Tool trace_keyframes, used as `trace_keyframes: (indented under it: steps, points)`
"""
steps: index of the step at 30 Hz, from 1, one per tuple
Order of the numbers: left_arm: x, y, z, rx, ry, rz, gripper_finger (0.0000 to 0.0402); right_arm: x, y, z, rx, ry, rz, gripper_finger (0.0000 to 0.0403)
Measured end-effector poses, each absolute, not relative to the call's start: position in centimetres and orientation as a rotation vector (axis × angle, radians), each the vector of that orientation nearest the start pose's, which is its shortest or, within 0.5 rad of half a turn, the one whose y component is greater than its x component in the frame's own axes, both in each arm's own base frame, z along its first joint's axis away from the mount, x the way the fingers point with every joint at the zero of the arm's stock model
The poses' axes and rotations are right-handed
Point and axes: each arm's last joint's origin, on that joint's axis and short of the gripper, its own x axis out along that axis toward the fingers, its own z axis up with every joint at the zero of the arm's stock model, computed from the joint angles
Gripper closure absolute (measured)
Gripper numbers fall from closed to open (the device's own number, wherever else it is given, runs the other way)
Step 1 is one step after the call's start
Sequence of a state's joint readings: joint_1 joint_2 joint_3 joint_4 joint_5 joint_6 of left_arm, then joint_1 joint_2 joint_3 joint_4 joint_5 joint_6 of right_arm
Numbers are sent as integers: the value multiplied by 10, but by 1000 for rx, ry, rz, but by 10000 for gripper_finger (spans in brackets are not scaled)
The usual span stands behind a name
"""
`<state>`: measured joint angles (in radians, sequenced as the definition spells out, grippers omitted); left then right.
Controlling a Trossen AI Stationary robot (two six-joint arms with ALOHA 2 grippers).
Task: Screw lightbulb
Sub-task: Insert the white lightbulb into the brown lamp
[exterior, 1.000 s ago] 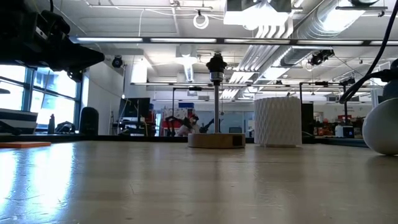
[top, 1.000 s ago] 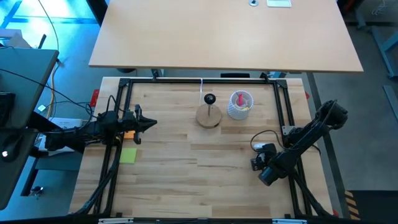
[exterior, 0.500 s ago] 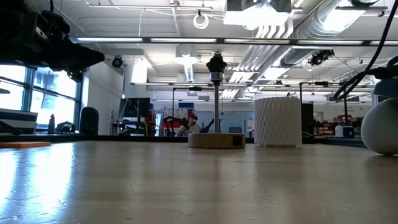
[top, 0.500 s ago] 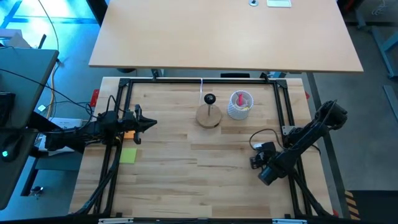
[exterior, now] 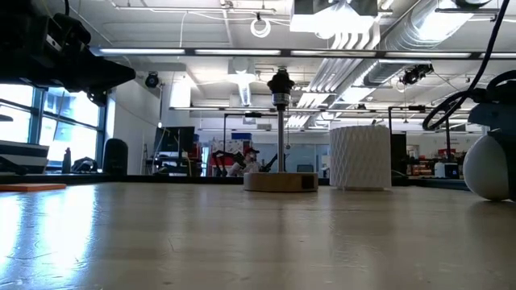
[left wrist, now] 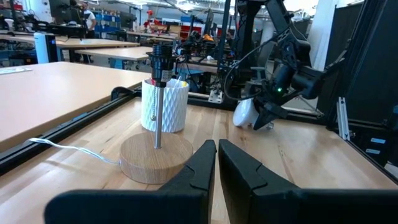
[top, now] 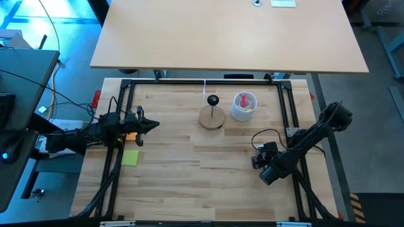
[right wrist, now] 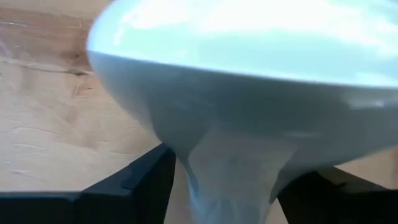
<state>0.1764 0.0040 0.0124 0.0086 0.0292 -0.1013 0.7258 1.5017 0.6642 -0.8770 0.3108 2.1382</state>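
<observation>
The white frosted lightbulb (exterior: 492, 165) lies on the table near its right edge, and its round body fills the right wrist view (right wrist: 249, 81). My right gripper (top: 257, 159) points steeply down over it, partly open and closing. The lamp stand, a round wooden disc with a black socket stem (top: 212, 116), stands at the far middle of the table. My left gripper (left wrist: 216, 155) hangs shut and level at the table's left edge (top: 151, 126), holding nothing. My right gripper has one finger (right wrist: 140, 180) on each side of the lightbulb's tapering neck (right wrist: 186, 162), not yet pinching it. The fingers come steeply from above. The bulb's round body (exterior: 490, 192) still rests on the table top.
A white ribbed cup (top: 243, 106) with a red item inside stands just right of the lamp stand. A yellow-green note (top: 130, 157) lies near the left rail. A black frame (top: 290, 113) runs around the wooden table top. A thin white cord (left wrist: 68, 152) leads from the wooden disc.
My right gripper has tipped a little and edged toward the table's left. The lightbulb has shifted slightly the same way and stays on the table.
</observation>
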Motion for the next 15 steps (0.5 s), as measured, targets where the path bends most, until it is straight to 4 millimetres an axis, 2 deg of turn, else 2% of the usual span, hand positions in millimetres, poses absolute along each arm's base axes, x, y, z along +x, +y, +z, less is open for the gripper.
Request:
trace_keyframes:
  steps: [9, 15]
  points:
    - [96, 16, 168, -99, -24, 146, 384, 155, 123, 131, 875, 1000, -1162, 250]
    - [96, 16, 168, -99, -24, 146, 384, 158, 124, 131, 878, 976, -1125, 256]
